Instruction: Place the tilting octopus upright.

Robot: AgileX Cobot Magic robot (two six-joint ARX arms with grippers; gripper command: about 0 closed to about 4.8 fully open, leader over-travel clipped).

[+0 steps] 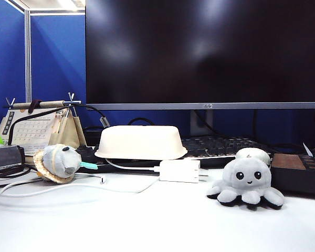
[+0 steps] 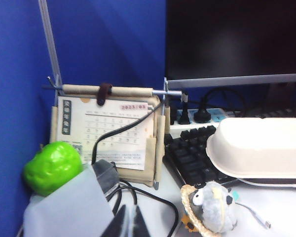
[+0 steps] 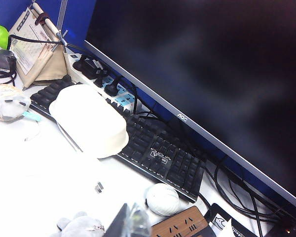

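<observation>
The light-grey plush octopus [image 1: 247,184] sits upright on the white desk at the right, facing the exterior camera, its black-bottomed tentacles spread on the surface. In the right wrist view only its top [image 3: 79,226] shows, close beside my right gripper [image 3: 129,204]. That gripper is shut with nothing in it. My left gripper [image 2: 130,206] hangs over the far left of the desk, above black cables. Its fingers are drawn together and hold nothing. Neither gripper appears in the exterior view.
A grey round plush with a woven tan brim [image 1: 58,161] lies at the left. An upturned white bowl [image 1: 140,142] rests on the black keyboard [image 1: 220,146] under the monitor [image 1: 205,52]. A white charger [image 1: 179,170], white mouse [image 1: 252,154], brown power strip [image 1: 296,170], desk calendar [image 1: 34,128] and green apple or pepper stand around.
</observation>
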